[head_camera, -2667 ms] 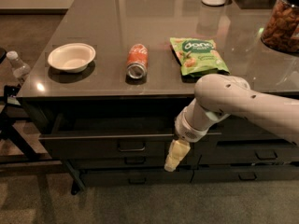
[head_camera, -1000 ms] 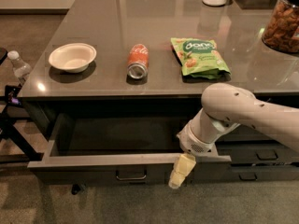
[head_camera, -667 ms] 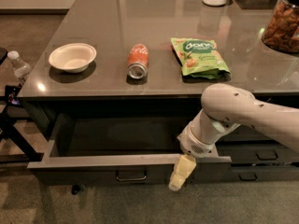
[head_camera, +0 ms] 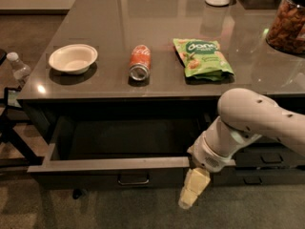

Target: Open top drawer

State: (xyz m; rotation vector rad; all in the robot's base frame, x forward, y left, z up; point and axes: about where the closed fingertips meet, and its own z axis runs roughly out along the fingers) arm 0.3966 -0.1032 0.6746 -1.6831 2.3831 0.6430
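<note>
The top drawer (head_camera: pixel 114 164), wide and dark with a grey metal rim, stands pulled out under the table (head_camera: pixel 109 37), its inside dark. The gripper (head_camera: pixel 193 193) hangs just near of the drawer front's right end, pointing down; it is empty, but whether it is open or closed cannot be told

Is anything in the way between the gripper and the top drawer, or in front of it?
Nothing visible. The gripper hangs at the top drawer's front rim, near its right end, and only carpet lies ahead of the open drawer.
</note>
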